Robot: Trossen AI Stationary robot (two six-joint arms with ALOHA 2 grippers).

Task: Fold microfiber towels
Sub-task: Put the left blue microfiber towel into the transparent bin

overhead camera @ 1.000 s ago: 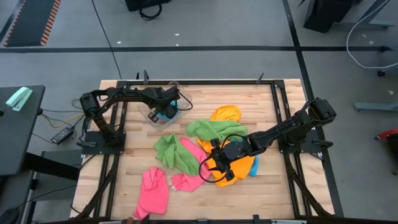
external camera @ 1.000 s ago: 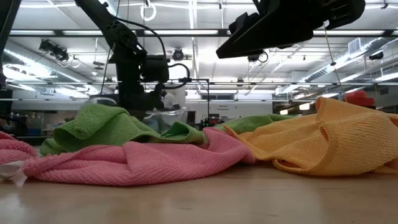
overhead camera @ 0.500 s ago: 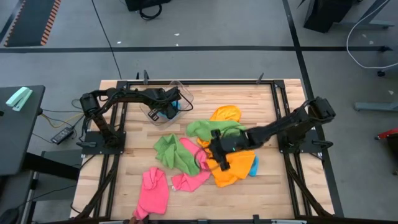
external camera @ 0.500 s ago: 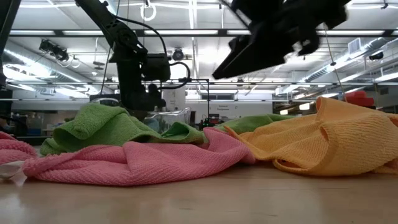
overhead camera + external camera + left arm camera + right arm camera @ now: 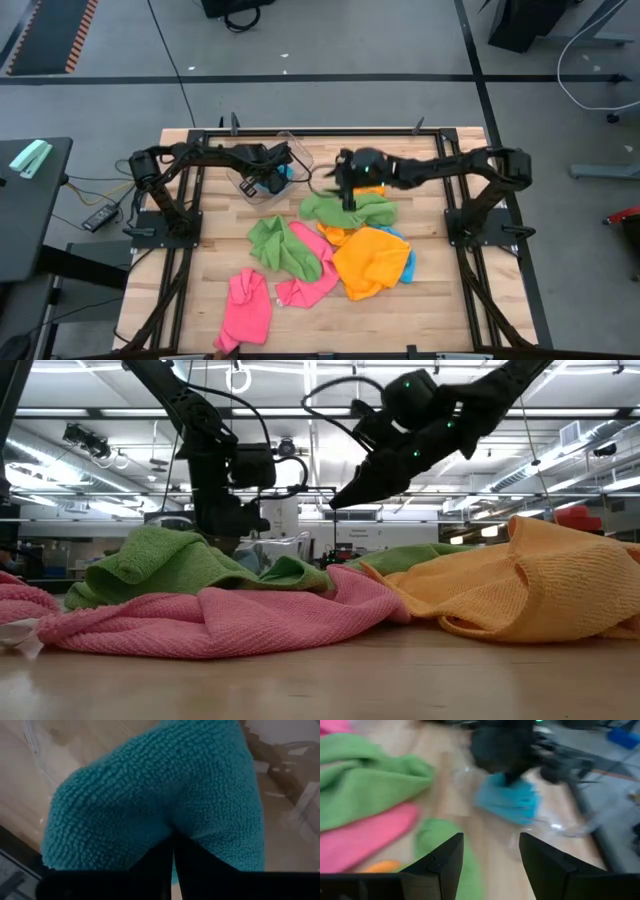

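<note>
A sky-blue towel fills the left wrist view, with my left gripper shut on it over the clear plastic tub at the far left. My right gripper hangs open and empty above a green towel, pointing toward the tub. The right wrist view shows the blue towel beyond the open fingers. Another green towel, two pink ones and an orange one lie crumpled on the table's middle. My left gripper pinches a bunched part of the blue towel between its two fingers; how many layers, I cannot tell. The fingers come steeply from above. The towel bulges out below them inside the tub; whether it rests on the tub's floor cannot be told.
A second orange towel lies behind the green one, and a blue corner shows under the orange towel. Black frame rails run round the wooden table. Bare wood shows near the front right corner.
My right gripper has swung from above the orange towel at the table's middle toward the far edge and the tub, staying open and empty. The towels on the table have kept their places.
</note>
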